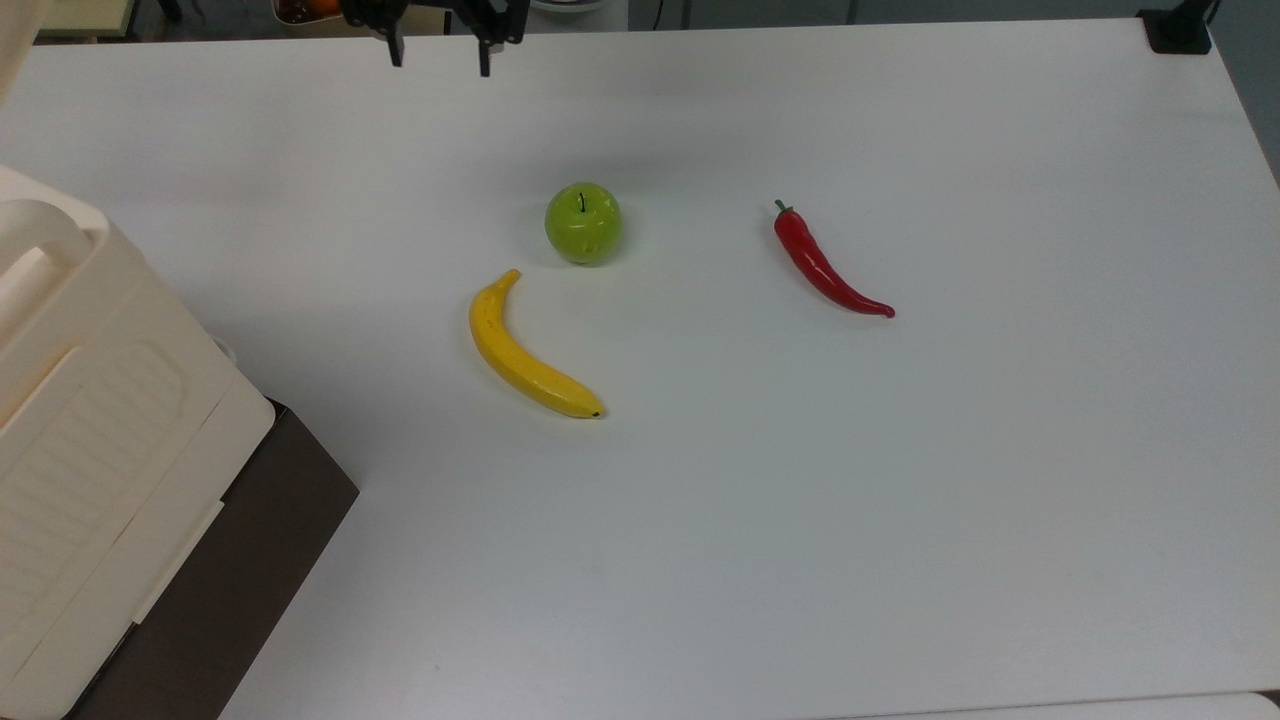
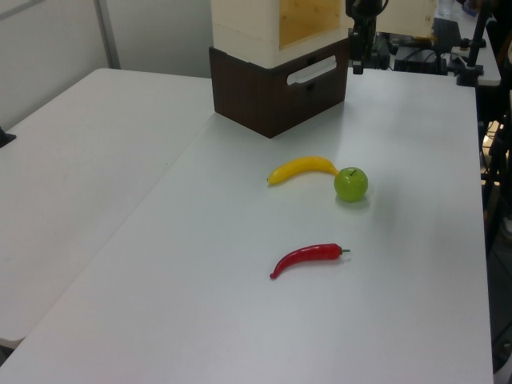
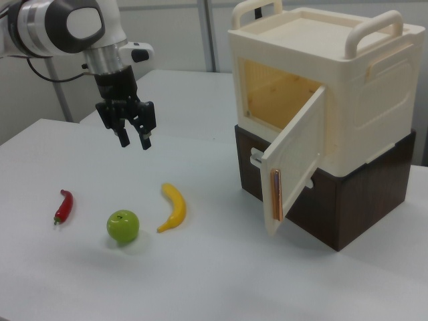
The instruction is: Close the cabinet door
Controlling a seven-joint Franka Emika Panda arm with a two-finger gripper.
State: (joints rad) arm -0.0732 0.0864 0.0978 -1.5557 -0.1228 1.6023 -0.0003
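The cream cabinet (image 3: 334, 87) stands on a dark brown base (image 3: 348, 207). Its cabinet door (image 3: 294, 164) is swung wide open, showing the yellowish inside. In the top view, the cabinet (image 1: 90, 430) sits at the left edge, and a narrow cream edge of the door (image 1: 15, 45) shows in the top left corner. My gripper (image 3: 135, 142) hangs open and empty above the table, well left of the door in the right view. In the top view, the gripper (image 1: 441, 62) is at the far edge. In the left view, the gripper (image 2: 358, 58) is beside the cabinet (image 2: 272, 24).
A green apple (image 1: 583, 222), a yellow banana (image 1: 520, 350) and a red chili pepper (image 1: 825, 265) lie on the white table (image 1: 900, 500) between the gripper and the near edge. A black clamp (image 1: 1178, 28) sits at the far right corner.
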